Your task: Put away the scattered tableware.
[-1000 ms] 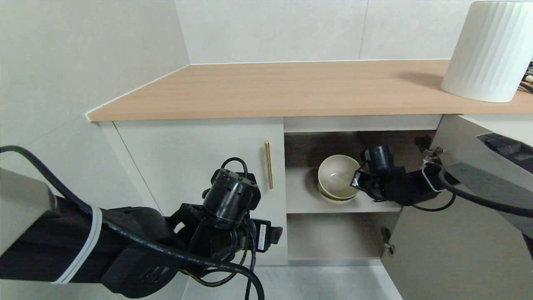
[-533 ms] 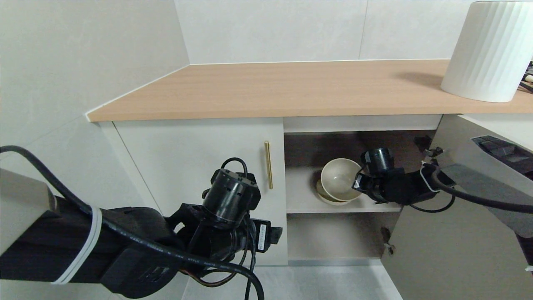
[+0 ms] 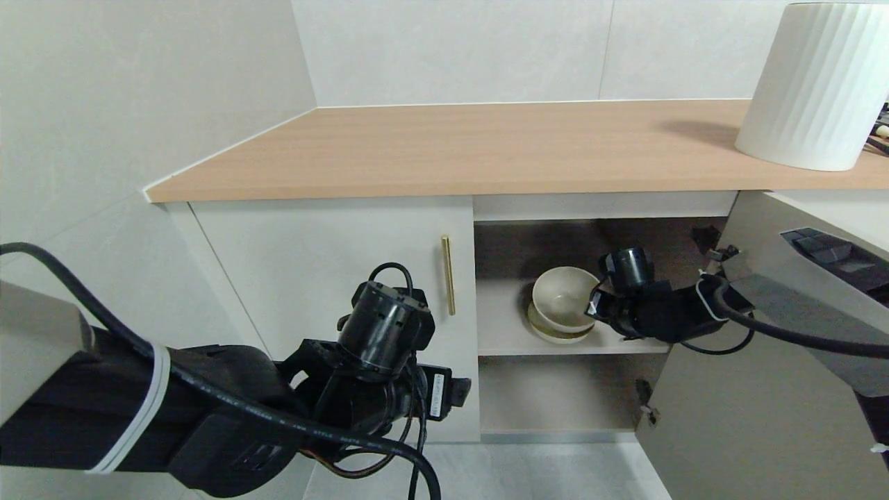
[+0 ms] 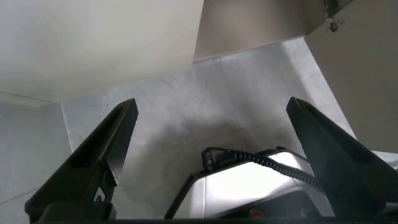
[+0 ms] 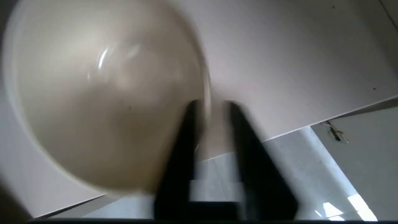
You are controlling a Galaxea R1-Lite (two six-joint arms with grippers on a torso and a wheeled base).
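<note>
Okay: wooden countertop (image 3: 486, 149) runs above both claws, with a white ribbed container (image 3: 812, 90) on it, up and to the right of the right claw. Below is a cabinet (image 3: 333, 278). Its open door (image 3: 750, 417) hangs under the right arm.

The left arm is low in front of the closed door, wrist bent down. The left gripper (image 4: 211, 106) has its fingers spread wide with nothing between them, and tiled floor (image 4: 186, 143) below.

The right arm reaches level into the open compartment, forearm roughly horizontal, above the middle shelf (image 3: 503, 326). The right gripper (image 3: 596, 305) is opening on the near rim of a cream bowl (image 3: 562, 298), one finger (image 5: 183, 143) on each side of the rim. The bowl is tilted, just left of the claw tip, over a second bowl (image 3: 555, 335) on the shelf. A brass handle (image 3: 448, 275) is further left.
</note>
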